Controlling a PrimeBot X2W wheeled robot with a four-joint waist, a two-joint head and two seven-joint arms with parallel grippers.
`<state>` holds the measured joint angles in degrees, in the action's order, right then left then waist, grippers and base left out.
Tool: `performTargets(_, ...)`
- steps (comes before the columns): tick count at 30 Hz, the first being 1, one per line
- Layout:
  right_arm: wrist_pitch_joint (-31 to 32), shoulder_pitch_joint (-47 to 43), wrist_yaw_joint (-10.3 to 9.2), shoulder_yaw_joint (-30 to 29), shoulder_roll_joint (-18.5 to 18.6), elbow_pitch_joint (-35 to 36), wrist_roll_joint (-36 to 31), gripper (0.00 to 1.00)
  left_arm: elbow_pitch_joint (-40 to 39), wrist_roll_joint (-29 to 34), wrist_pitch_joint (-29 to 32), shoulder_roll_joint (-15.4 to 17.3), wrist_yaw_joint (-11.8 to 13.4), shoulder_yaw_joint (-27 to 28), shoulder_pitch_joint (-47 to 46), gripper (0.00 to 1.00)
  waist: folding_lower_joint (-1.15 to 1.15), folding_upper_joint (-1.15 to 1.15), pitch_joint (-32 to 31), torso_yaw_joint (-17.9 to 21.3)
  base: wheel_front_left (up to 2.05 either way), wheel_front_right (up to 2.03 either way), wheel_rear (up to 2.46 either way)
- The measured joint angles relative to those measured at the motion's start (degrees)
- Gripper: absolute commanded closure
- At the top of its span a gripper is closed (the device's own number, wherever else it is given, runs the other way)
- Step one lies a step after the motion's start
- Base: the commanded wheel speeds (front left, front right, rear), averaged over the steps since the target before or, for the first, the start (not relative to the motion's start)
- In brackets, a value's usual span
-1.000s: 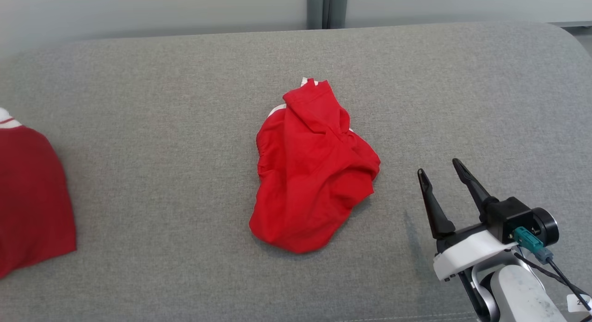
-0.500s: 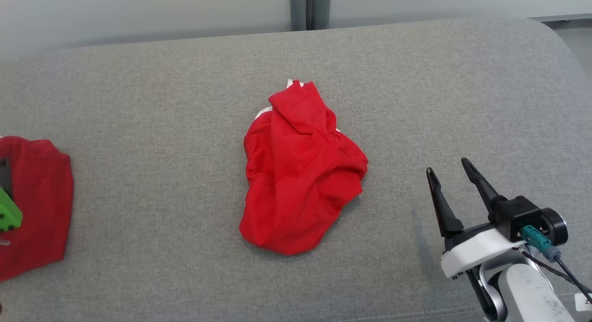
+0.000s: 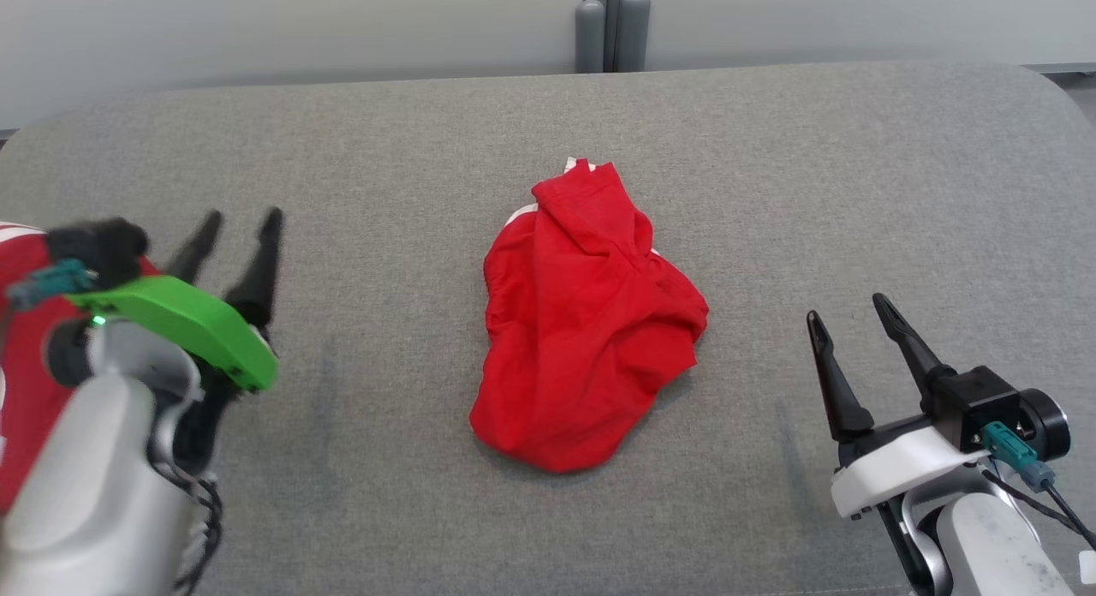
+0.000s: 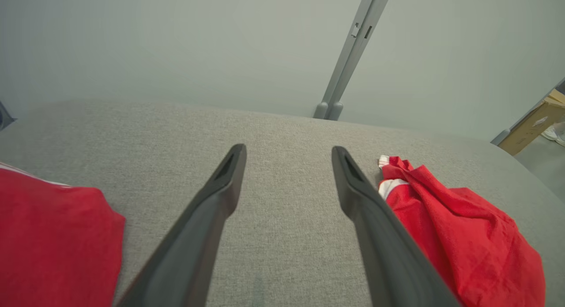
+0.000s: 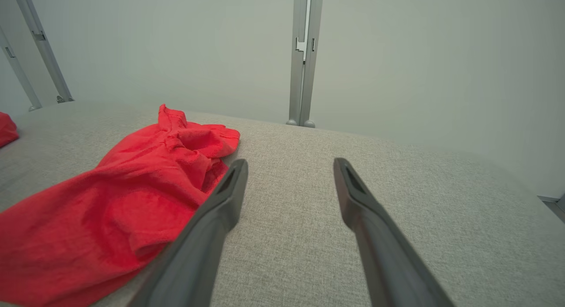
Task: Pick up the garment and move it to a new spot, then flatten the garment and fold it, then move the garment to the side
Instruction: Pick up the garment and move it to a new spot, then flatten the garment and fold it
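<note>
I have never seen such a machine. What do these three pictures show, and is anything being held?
This is a wheeled robot with two arms, each ending in a two-fingered gripper. The wide picture comes from a camera on its head, looking down at a grey padded surface. The left gripper is at lower left; the right gripper at lower right. The other two pictures come from cameras on the wrists, each looking along its own fingers. A crumpled red garment lies in the middle, touched by neither gripper. Another red cloth lies at the far left. Both grippers are open and empty.
</note>
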<state>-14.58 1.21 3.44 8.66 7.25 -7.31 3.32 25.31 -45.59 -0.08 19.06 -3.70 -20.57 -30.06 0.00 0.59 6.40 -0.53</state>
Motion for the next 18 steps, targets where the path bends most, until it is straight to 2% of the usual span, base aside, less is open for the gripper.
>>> performTargets(3, 0.0, -0.6, 0.09, 0.9, -0.2, -0.1, 0.0, 0.00, 0.2, -0.6, 0.2, -4.1, -0.3, -2.4, 4.1, 0.00, 0.00, 0.00, 0.0, -0.9, 0.00, 0.00, 0.00)
performTargets(6, 0.0, -0.5, 0.36, 1.7, -0.5, 0.0, -0.2, 0.00, 0.3, -1.1, 0.6, -5.7, -0.4, -4.3, 7.0, 0.00, 0.00, 0.00, 0.4, -1.1, 0.00, 0.00, 0.00)
performTargets(7, 0.0, -0.5, 0.57, 2.0, -0.4, 0.0, -0.4, 0.00, 0.1, -1.1, 0.7, -7.1, -0.7, -6.2, 7.2, 0.00, 0.00, 0.00, 0.8, -1.0, 0.00, 0.00, 0.00)
performTargets(14, 0.0, -0.4, 0.76, 2.5, -0.4, -0.1, -0.5, 0.00, -1.3, -0.4, 1.9, -11.2, -1.4, -10.5, 7.2, 0.00, 0.00, 0.00, 1.5, 0.0, 0.00, 0.00, 0.00)
performTargets(18, 0.0, -0.1, 0.79, 2.8, -0.4, -0.1, -0.6, 0.00, -0.5, -0.1, 3.1, -12.4, -1.4, -12.5, 7.3, 0.00, 0.00, 0.00, 2.1, 1.0, 0.00, 0.00, 0.00)
